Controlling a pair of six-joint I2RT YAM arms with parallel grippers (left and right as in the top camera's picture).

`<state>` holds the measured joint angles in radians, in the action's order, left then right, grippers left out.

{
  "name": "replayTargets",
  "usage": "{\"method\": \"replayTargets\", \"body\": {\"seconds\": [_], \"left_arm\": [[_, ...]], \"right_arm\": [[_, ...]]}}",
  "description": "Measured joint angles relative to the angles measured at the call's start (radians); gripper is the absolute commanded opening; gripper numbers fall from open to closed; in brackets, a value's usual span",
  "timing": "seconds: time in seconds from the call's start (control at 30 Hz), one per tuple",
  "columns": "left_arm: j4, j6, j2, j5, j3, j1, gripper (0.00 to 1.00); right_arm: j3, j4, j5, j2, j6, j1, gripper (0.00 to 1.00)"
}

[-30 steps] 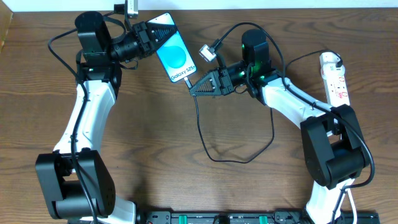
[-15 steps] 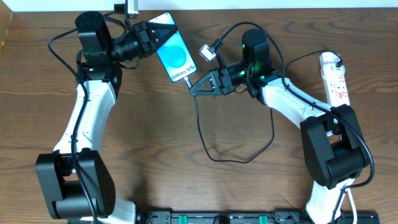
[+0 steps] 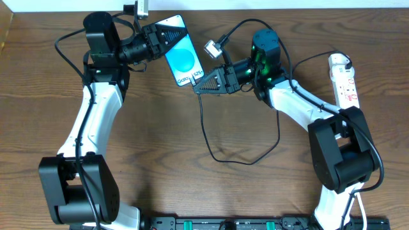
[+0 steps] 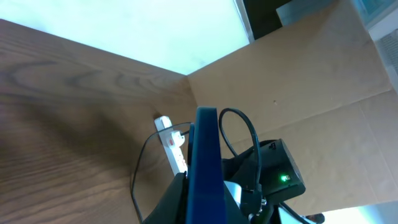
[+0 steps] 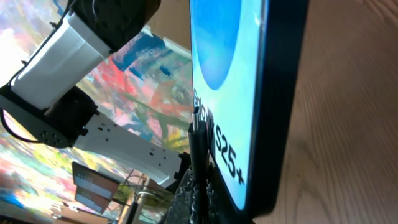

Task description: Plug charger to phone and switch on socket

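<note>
The phone, with a blue screen and "Galaxy S25+" text, is held tilted above the table by my left gripper, which is shut on its upper end. In the left wrist view the phone stands edge-on between the jaws. My right gripper is shut on the charger at its thin tip, which lies against the phone's lower end. In the right wrist view the tip stands in front of the screen beside the text. The cable loops over the table toward the white socket at the far right.
The silver wrist camera of my right gripper is just right of the phone. The socket also shows in the left wrist view, before a cardboard wall. A black rail runs along the table's front edge.
The left arm has shifted the phone slightly right. The right gripper has barely moved, and the charger tip is still at the phone's lower end.
</note>
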<state>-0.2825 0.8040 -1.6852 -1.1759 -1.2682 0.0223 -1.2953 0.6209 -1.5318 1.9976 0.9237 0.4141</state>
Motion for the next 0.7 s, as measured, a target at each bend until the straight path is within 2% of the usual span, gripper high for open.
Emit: {"method": "replayTargets", "body": {"seconds": [0.17, 0.37, 0.57, 0.7], "left_arm": [[0.001, 0.041, 0.000, 0.023, 0.000, 0.006, 0.07], [-0.004, 0.165, 0.000, 0.095, 0.000, 0.053, 0.07], [-0.024, 0.224, 0.000, 0.111, 0.000, 0.072, 0.07], [-0.129, 0.279, 0.000, 0.098, 0.002, 0.072, 0.08]], "right_arm": [[0.000, 0.002, -0.002, 0.000, 0.009, 0.000, 0.01], [0.000, 0.008, 0.002, 0.000, 0.012, 0.000, 0.01], [0.000, 0.017, 0.022, 0.000, 0.039, 0.000, 0.01], [0.000, 0.069, 0.041, 0.000, 0.101, 0.000, 0.01]]}}
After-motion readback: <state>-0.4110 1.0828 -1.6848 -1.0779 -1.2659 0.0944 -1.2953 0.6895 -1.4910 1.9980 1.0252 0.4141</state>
